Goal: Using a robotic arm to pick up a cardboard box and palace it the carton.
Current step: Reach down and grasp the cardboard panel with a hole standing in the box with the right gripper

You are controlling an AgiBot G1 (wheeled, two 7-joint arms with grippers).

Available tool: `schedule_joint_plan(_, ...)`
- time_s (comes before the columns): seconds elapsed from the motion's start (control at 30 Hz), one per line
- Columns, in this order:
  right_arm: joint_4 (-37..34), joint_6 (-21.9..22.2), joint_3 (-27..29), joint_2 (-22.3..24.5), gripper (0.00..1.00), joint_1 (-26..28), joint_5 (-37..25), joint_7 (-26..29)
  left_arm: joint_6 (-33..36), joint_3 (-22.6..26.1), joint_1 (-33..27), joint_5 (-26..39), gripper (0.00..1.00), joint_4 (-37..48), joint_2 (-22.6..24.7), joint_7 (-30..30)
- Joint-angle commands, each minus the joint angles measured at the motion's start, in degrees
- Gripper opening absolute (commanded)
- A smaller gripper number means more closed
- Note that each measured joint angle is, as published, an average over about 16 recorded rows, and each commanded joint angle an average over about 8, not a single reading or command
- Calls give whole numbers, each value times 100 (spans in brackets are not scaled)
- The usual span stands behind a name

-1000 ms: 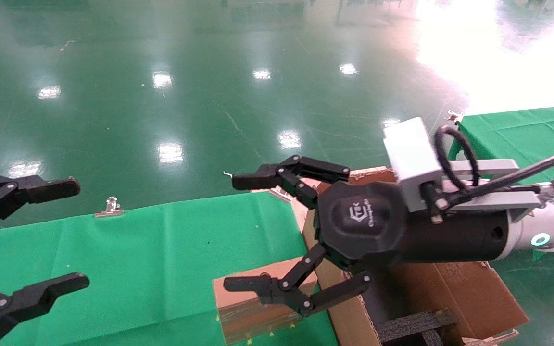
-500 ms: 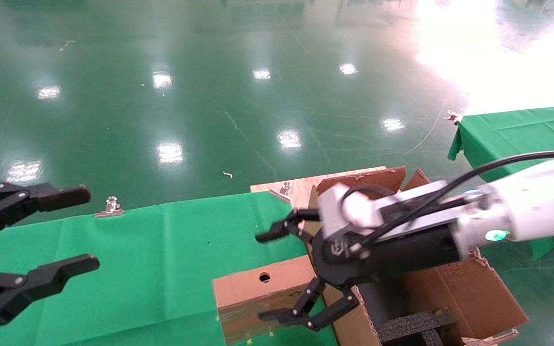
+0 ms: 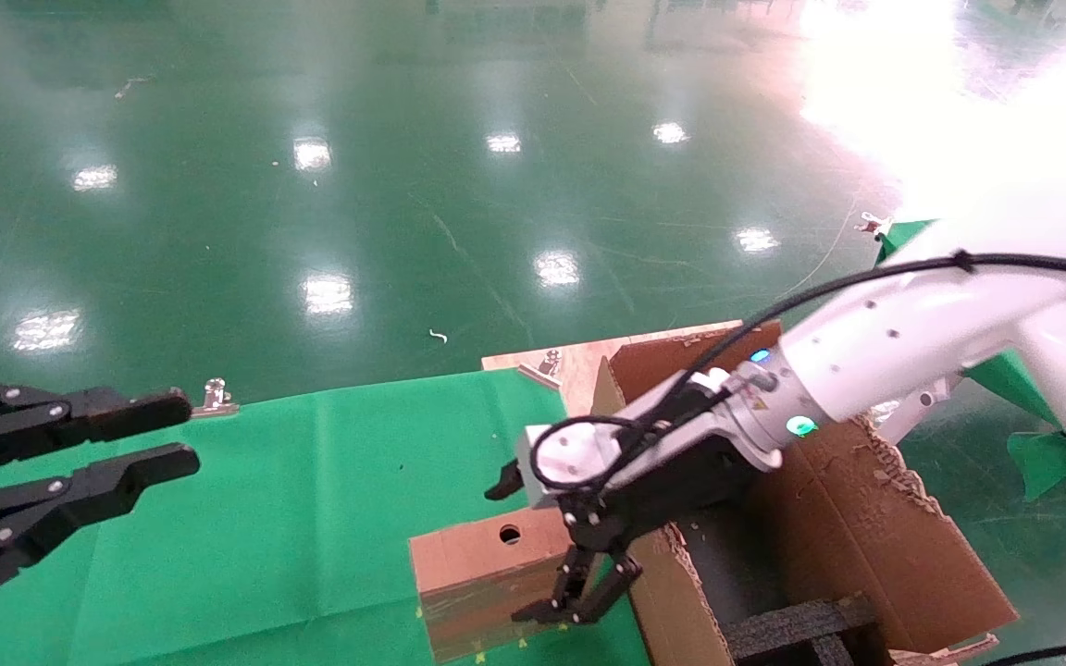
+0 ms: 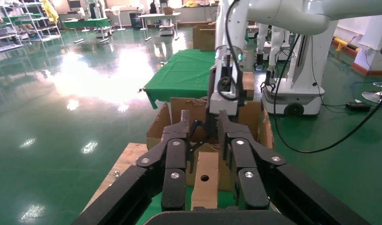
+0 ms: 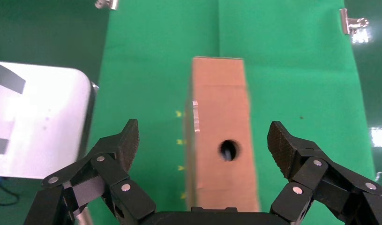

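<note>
The small cardboard box (image 3: 482,555), with a round hole on top, lies on the green cloth against the carton's (image 3: 866,527) near wall. The white robotic arm (image 3: 885,356) reaches down over the carton. Its right gripper (image 3: 538,541) is open and points down over the box's end beside the carton, one finger on each side, not touching. In the right wrist view the box (image 5: 219,117) lies between the spread fingers of the right gripper (image 5: 205,143). The left gripper (image 3: 172,433) hovers at the far left, narrowly open and empty. From the left wrist the box (image 4: 205,185) shows beyond the left gripper (image 4: 204,123).
Black foam inserts (image 3: 801,629) sit inside the carton. The green cloth table (image 3: 311,481) has metal clips (image 3: 214,398) on its far edge. A wooden board (image 3: 579,361) lies behind the carton. Shiny green floor lies beyond.
The right arm has swung down and turned, bringing its gripper from above the table to straddle the box. The left gripper's fingers have come much closer together.
</note>
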Motion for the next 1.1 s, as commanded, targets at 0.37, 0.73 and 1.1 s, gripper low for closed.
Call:
schedule_joint_plan(0.37,-998,-28,-1113,-851,100,836,-768,-621,0,0,0,0,0,0,0,0)
schedule_joint_plan(0.73,-1597,-25,-1814,-1266,51,1208,-704,-995,-1,0,1,0,100,0,0,0)
schedule_joint_plan(1.1,-1668,-31,-1903,-1311,0,1254,-675,-1037,-1,0,2,0,100,1,-1,1)
